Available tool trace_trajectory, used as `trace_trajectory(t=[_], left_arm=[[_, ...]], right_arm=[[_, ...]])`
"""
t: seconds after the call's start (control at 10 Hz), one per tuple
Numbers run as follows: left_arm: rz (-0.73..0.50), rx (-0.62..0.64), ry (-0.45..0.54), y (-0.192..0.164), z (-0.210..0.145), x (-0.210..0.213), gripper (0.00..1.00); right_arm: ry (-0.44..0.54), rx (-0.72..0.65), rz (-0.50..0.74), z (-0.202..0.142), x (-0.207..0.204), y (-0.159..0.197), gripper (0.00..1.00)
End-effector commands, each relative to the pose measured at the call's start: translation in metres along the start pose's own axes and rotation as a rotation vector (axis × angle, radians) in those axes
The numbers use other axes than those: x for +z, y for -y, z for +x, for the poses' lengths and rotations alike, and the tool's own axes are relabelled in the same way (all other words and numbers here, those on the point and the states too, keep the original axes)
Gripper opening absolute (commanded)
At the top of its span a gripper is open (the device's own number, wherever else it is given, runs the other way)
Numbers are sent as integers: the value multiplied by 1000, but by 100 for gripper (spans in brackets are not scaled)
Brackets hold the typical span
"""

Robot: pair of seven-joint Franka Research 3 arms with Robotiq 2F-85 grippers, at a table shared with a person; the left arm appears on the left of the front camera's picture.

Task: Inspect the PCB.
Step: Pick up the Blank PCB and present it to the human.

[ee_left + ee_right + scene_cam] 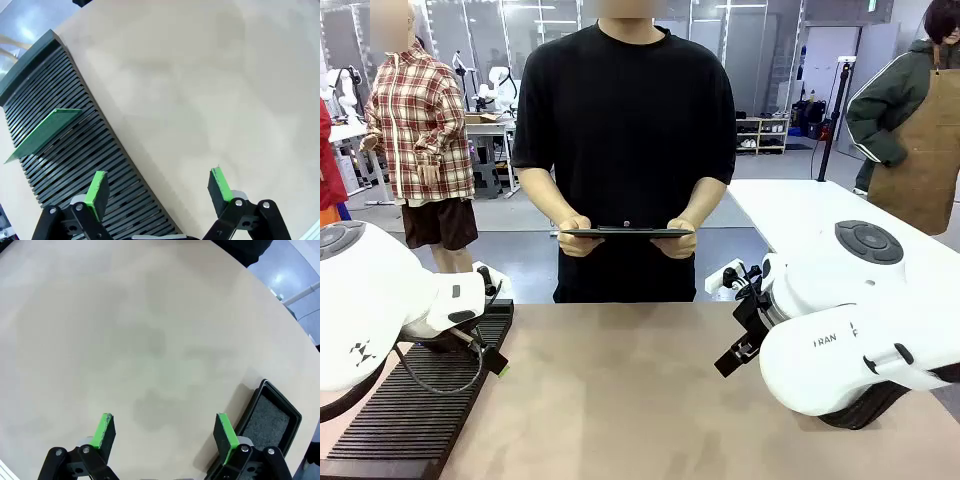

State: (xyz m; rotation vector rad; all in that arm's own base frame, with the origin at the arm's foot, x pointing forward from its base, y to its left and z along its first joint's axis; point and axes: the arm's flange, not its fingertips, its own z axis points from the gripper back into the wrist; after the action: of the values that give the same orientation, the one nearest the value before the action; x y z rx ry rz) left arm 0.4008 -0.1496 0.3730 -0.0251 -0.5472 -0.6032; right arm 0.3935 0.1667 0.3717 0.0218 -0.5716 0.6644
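The green PCB (pixel 45 132) stands on edge, tilted, in a slot of the black ribbed rack (pixel 75 150), left of and beyond my left gripper's fingers. My left gripper (pixel 159 189) is open over the rack's edge and the bare table, with nothing between its green pads. My right gripper (pixel 165 431) is open too, hanging over the tan tabletop, its right finger beside the shallow black tray (pixel 270 417). Across the table a person holds a dark flat clipboard (pixel 625 232) level in both hands at waist height.
The slotted rack (pixel 420 400) lies along the table's left side under my left arm. The black tray (pixel 865 408) sits under my right arm at the right. The tan table (pixel 620 400) stretches between them. Other people stand farther back.
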Motion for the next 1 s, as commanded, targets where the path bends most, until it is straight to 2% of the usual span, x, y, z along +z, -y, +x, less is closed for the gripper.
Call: trace_trajectory(t=[0.0,0.9], left_arm=[[0,0,0,0,0,0,100],[0,-1,0,0,0,0,100]], right_arm=[[0,0,0,0,0,0,100],[0,2,0,0,0,0,100]])
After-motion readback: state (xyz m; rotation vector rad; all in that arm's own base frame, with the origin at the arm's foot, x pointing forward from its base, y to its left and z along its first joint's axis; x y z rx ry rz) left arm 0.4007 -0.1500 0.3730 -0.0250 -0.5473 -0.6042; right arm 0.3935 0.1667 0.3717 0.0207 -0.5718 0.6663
